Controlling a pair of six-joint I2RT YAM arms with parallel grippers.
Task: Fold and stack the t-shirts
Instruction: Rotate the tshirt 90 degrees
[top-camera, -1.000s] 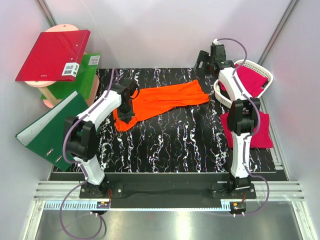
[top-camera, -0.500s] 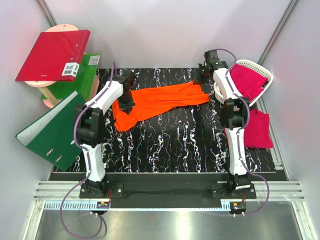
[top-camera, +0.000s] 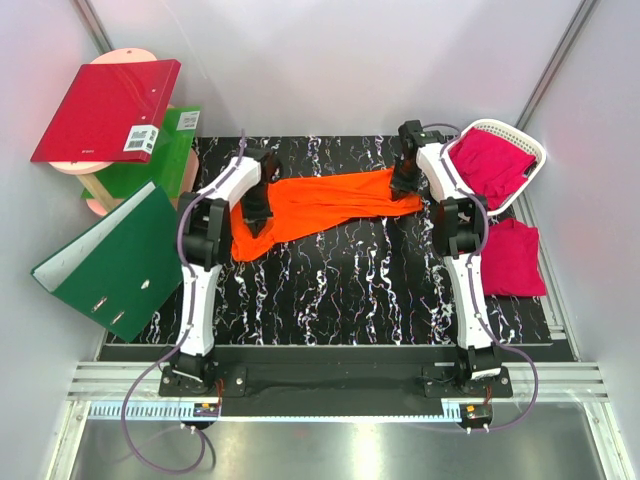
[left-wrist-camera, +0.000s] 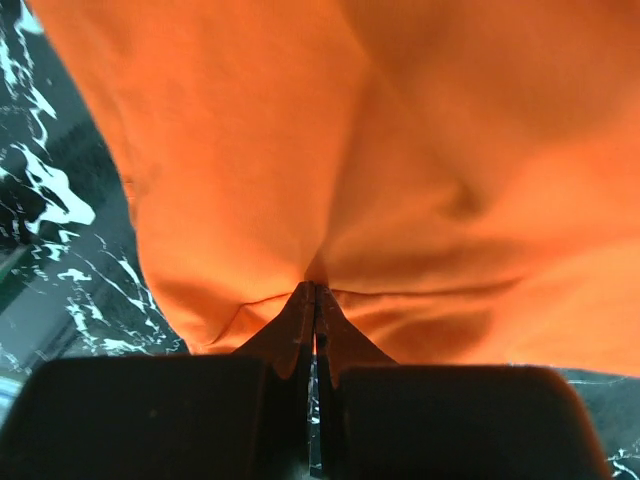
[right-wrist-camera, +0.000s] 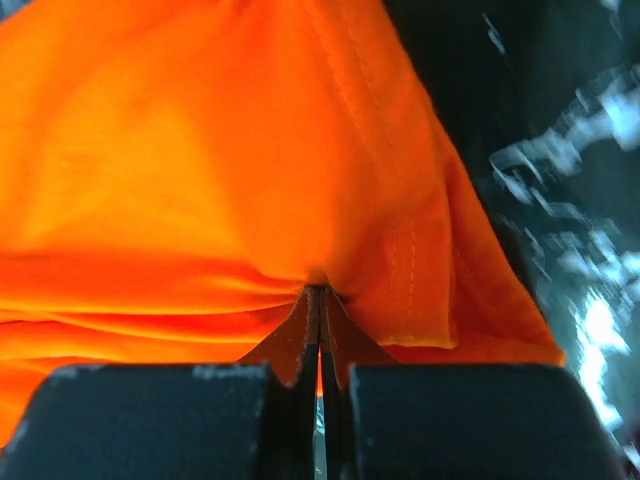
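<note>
An orange t-shirt (top-camera: 320, 200) lies stretched across the back of the black marbled table (top-camera: 350, 290). My left gripper (top-camera: 258, 208) is shut on its left end, the cloth (left-wrist-camera: 300, 180) bunching at the fingertips (left-wrist-camera: 316, 290). My right gripper (top-camera: 402, 186) is shut on its right end, pinching a fold beside the stitched hem (right-wrist-camera: 405, 260). One magenta-pink t-shirt (top-camera: 492, 160) fills the white basket (top-camera: 535, 150). Another pink t-shirt (top-camera: 515, 258) lies folded on the table's right edge.
A red binder (top-camera: 105, 108) rests on a round stand at the back left, with a green binder (top-camera: 165, 150) beneath it. A second green binder (top-camera: 100, 258) leans off the table's left edge. White walls close in the left, back and right.
My right arm came down from behind the shirt to its right end and shut on it. My left arm came down, already shut, onto the shirt's left end.
</note>
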